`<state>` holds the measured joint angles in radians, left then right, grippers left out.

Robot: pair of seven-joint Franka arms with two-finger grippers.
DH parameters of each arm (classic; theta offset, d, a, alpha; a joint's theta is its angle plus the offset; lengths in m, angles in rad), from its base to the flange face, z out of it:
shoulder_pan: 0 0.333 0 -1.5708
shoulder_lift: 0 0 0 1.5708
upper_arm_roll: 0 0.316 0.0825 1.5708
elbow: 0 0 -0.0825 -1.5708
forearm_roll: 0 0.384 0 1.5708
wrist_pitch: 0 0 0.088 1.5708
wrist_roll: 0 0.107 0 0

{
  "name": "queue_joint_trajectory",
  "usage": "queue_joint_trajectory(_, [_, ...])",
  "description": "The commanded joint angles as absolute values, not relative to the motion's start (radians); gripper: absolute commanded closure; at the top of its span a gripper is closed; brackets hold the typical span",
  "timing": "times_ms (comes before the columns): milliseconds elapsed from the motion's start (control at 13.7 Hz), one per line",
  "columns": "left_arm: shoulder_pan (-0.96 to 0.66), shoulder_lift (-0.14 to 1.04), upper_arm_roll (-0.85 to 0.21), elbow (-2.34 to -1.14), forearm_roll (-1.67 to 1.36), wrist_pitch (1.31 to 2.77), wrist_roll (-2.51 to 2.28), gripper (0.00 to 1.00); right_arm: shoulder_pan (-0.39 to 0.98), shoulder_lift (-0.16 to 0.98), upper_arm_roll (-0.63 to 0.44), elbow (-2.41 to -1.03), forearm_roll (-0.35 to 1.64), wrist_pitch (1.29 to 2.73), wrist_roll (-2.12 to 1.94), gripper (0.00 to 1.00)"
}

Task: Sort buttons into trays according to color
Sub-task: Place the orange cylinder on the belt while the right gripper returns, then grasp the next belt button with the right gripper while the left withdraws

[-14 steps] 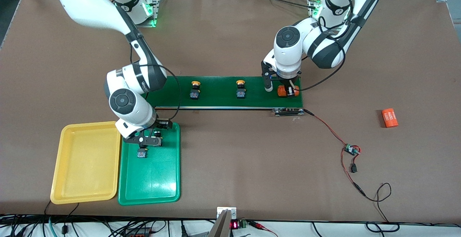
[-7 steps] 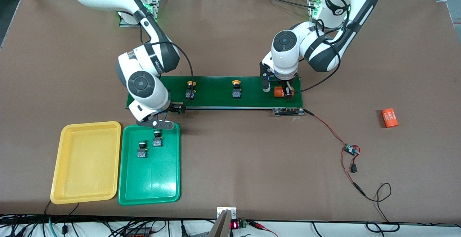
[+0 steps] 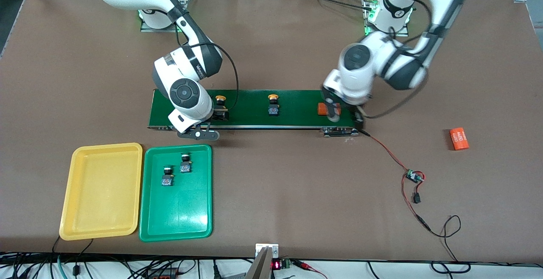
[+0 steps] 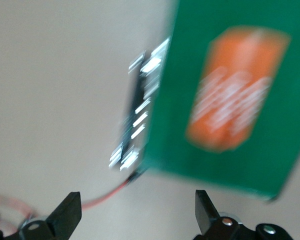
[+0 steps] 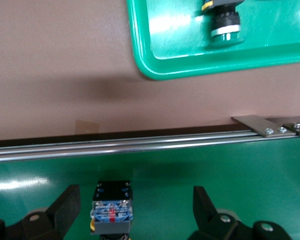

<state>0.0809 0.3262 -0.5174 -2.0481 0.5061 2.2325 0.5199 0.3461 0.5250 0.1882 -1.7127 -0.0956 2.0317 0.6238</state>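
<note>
Two green-capped buttons lie in the green tray; one shows in the right wrist view. The yellow tray beside it is empty. Two yellow-capped buttons sit on the dark green belt. My right gripper is open above the belt, with one yellow-capped button between its fingers, not gripped. My left gripper is open and empty over the belt's end at the left arm's end.
An orange cylinder lies on the belt beside the left gripper. A second orange cylinder lies on the table toward the left arm's end. A red wire and a small board run from the belt's end.
My right gripper left the green tray, where the second green-capped button now lies, and moved over the belt. My left gripper let go of the orange cylinder and moved off it. The buttons drifted along the belt.
</note>
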Motion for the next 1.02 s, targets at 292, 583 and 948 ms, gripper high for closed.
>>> queue_joint_trajectory(292, [0.274, 0.377, -0.286, -1.935, 0.429, 2.224, 0.514, 0.00, 0.337, 0.520, 0.196, -1.770, -0.083, 2.033, 0.624, 0.13])
queue_joint_trajectory(583, [0.291, 0.406, -0.115, -1.924, 0.100, 2.221, 0.485, 0.00, 0.333, 0.518, 0.196, -1.770, -0.083, 2.028, 0.608, 0.46])
queue_joint_trajectory(948, [0.293, 0.417, 0.004, -1.922, 0.095, 2.227, 0.229, 0.00, 0.322, 0.515, 0.196, -1.767, -0.083, 2.005, 0.581, 0.68])
